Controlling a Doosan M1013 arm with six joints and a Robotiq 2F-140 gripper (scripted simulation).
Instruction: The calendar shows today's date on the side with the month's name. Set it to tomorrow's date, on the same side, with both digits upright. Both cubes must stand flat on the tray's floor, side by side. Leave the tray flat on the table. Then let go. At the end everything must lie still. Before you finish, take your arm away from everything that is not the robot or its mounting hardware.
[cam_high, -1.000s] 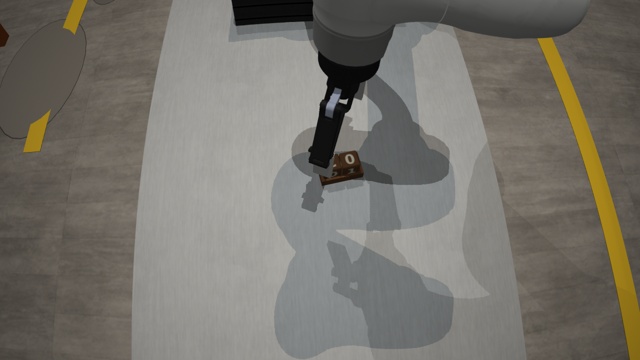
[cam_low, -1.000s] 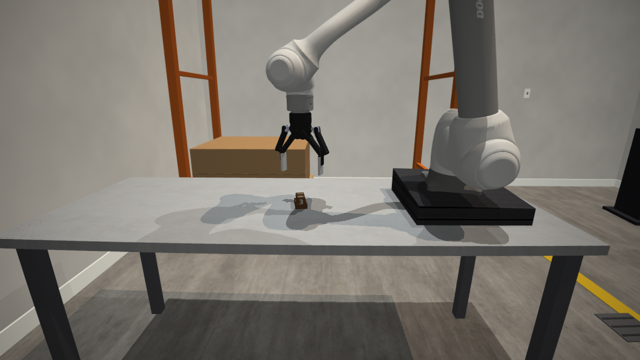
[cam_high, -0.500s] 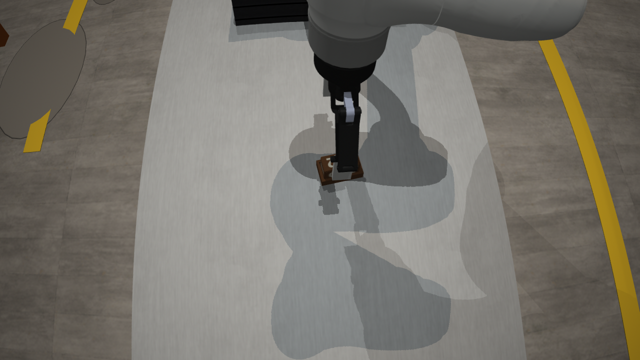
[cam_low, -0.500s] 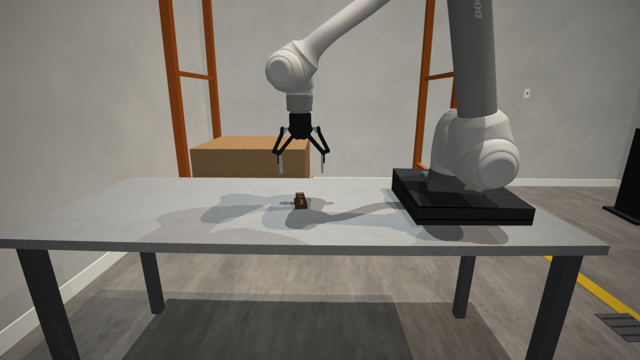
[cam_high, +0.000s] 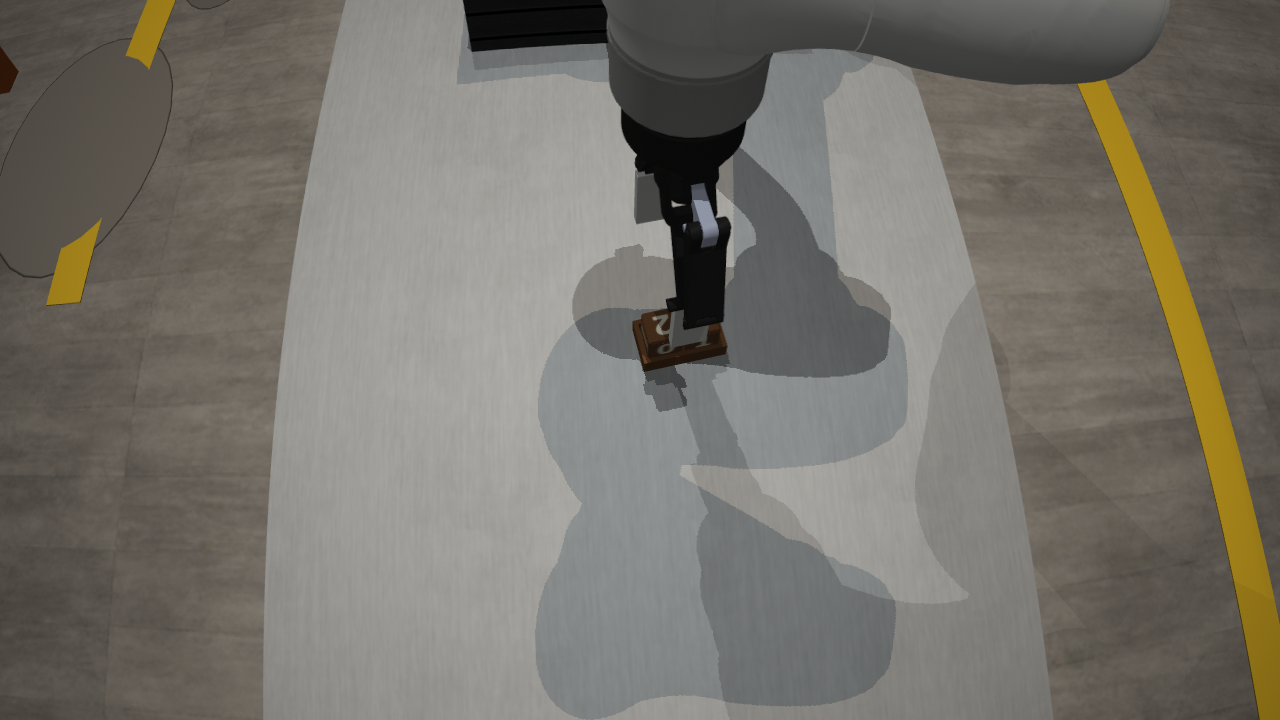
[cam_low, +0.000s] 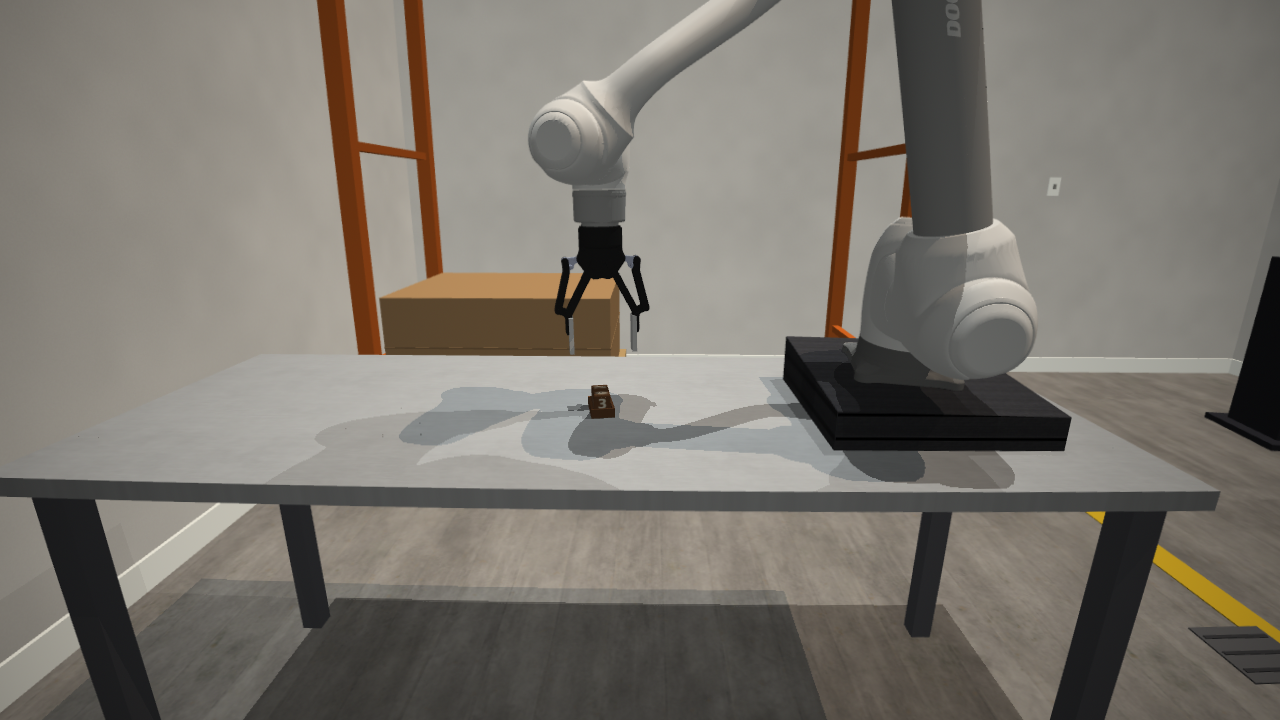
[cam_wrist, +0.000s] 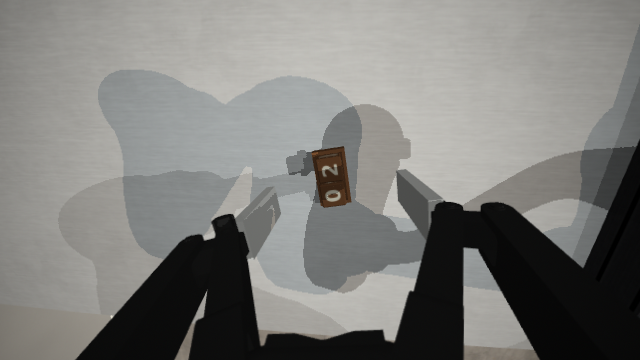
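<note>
The open gripper hovers above the tray, away from the table's edges; likely step: lining up, then lowering around one cube.

Gripper: turned about its vertical axis since the first pictures; fingers closer together than earlier
Gripper shadow: shifted and reshaped beside the calendar tray
</note>
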